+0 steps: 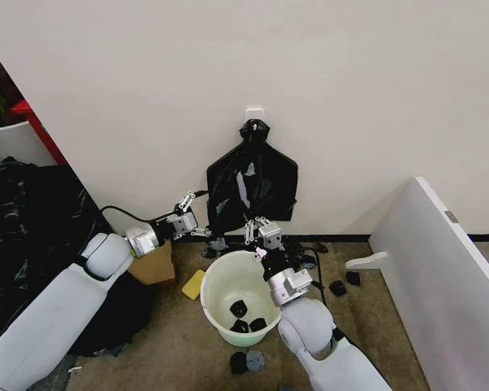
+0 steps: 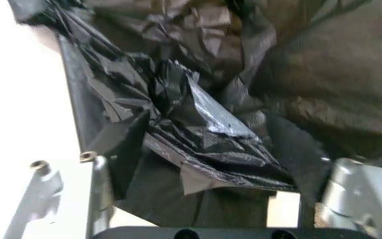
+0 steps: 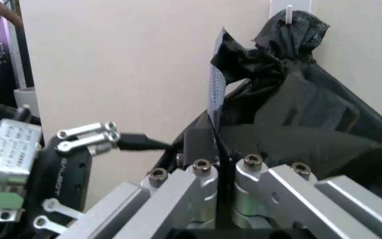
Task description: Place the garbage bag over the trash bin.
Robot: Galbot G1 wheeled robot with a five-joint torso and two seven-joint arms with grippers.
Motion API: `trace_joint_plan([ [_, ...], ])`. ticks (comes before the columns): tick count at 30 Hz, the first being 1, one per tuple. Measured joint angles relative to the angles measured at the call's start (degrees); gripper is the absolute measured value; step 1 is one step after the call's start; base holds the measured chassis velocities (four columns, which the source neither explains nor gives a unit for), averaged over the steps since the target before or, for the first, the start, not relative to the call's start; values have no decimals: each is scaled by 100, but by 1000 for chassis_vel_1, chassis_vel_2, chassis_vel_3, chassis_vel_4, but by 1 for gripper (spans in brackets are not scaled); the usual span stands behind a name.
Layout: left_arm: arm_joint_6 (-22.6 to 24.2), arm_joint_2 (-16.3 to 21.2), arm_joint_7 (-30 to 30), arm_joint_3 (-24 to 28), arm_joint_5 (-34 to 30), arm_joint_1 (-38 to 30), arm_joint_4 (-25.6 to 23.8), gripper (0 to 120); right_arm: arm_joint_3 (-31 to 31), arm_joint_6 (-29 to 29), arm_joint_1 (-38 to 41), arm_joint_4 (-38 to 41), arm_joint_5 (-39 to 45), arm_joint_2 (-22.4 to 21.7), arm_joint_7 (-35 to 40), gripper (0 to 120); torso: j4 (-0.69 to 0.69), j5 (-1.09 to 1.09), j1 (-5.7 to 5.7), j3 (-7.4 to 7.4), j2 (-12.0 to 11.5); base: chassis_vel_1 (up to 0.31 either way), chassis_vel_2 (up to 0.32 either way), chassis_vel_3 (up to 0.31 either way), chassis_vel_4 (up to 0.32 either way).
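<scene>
The garbage bag [image 1: 253, 181] hangs black and floppy from a white wall hook [image 1: 254, 112], its lower edge just above the trash bin [image 1: 209, 287]. The bin is a round cream-white bucket on the floor with small black scraps [image 1: 240, 308] inside. My left gripper [image 1: 196, 216] is at the bag's lower left corner, open, with crumpled bag film [image 2: 198, 124] between its fingers [image 2: 93, 174]. Over the bin's far rim, my right gripper [image 1: 257, 230] is at the bag's lower edge, shut on a thin fold of the bag [image 3: 216, 144].
A flat white panel [image 1: 440, 269] leans at the right. A cardboard box [image 1: 155, 265] and a yellow pad [image 1: 193, 284] lie left of the bin. A glossy black plastic heap [image 1: 24, 220] fills the left side. Black scraps [image 1: 337, 287] dot the floor.
</scene>
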Motion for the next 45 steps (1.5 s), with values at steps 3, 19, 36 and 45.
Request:
trace_joint_plan([
  [3,18,-33,63,73,15,-101,80,57,0,-1,-6,19,6,2,-1,0,1,0,0,0,0,0,0,0,0],
  [19,488,-420,239,555,-452,-770,716,0,45,138,-63,113,230,-7,-138,0,0,1,0,0,0,0,0,0,0],
  [36,748,-1382,-1808,-780,-4323,1435,-1008,0,-47,187,-236,-3,665,-39,424,0,0,2,-1,-1,0,0,0,0,0],
  [45,654,-1697,-2329,-976,-4616,2368,-1879,0,-306,195,-899,832,1852,-354,1203,0,0,0,-1,-1,0,0,0,0,0],
])
